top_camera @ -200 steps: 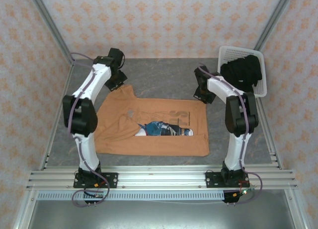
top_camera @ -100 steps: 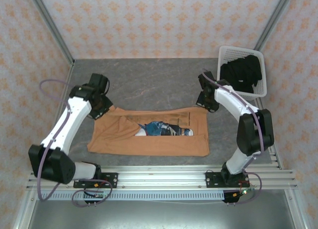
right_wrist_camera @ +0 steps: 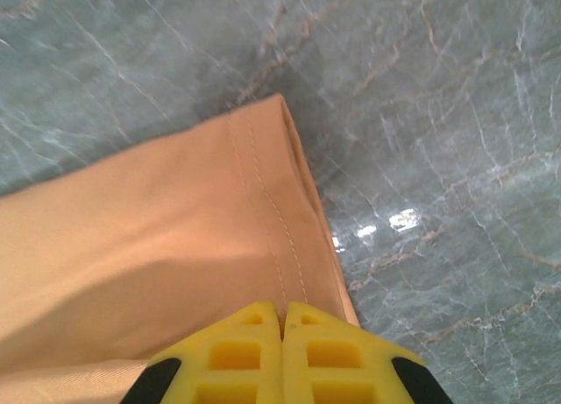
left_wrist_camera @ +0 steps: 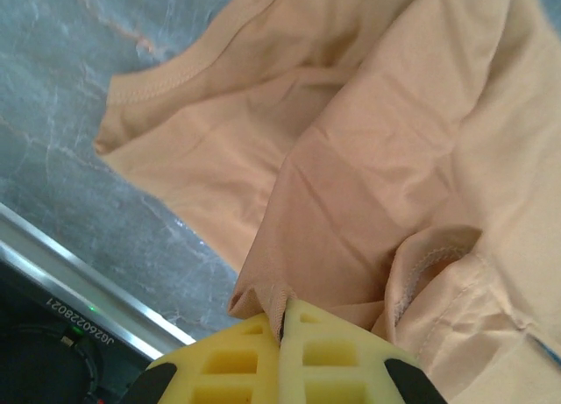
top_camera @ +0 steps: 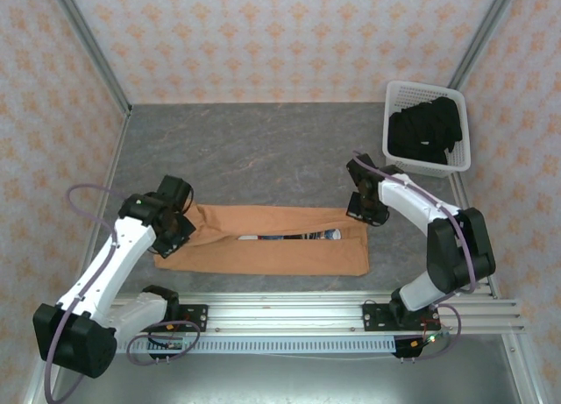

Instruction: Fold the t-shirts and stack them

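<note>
The orange shirt (top_camera: 263,251) was laid toward six o'clock, doubled lengthwise. Its upper layer was pinched in closed jaws — left gripper (left_wrist_camera: 285,321) at nine o'clock, right gripper (right_wrist_camera: 282,321) at three — presumably to keep the fold square. Black shirts (top_camera: 425,128) were heaped in the basket (top_camera: 392,150) at two o'clock.

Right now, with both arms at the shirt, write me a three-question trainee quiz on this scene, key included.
1. True or false: the black t-shirts lie in the white lattice basket at the table's far right corner.
2. The left arm's jaws are: A) shut on a fold of the orange-tan t-shirt; B) open in the air; C) shut on the basket's rim.
3. Fill in: the right arm's jaws are shut on the orange-tan t-shirt's stitched ____.
Key: 1 true; 2 A; 3 hem.
</note>
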`<state>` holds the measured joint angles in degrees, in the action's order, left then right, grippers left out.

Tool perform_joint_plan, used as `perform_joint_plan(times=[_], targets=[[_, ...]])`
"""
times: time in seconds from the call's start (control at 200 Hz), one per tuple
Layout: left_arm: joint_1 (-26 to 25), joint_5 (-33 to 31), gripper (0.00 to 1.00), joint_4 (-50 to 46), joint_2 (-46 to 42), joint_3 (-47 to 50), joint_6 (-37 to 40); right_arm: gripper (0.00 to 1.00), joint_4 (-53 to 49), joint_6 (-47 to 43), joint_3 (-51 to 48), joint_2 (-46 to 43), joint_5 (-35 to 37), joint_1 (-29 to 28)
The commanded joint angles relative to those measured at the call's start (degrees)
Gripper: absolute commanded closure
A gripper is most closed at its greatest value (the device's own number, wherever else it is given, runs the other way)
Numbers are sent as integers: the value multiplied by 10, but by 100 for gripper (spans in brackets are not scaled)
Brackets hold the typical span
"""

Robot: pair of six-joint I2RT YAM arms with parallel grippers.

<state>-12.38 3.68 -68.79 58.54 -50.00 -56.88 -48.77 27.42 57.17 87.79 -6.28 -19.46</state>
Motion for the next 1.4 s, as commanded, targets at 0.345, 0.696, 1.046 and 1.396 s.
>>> perform_joint_plan(times=[0.345, 0.696, 1.046, 1.396], targets=[[-73, 7, 100, -41, -33, 34, -82, 100, -29, 21, -37, -44, -1, -11], [-105, 1, 100, -64, -41, 34, -102, 88, -31, 43, -85, -50, 14, -11], [-130, 13, 100, -61, -41, 21, -134, 69, -29, 34, -46, -104, 13, -15], [-156, -64, 100, -46, 7, 50, -119, 87, 27, 39, -94, -34, -56, -20]])
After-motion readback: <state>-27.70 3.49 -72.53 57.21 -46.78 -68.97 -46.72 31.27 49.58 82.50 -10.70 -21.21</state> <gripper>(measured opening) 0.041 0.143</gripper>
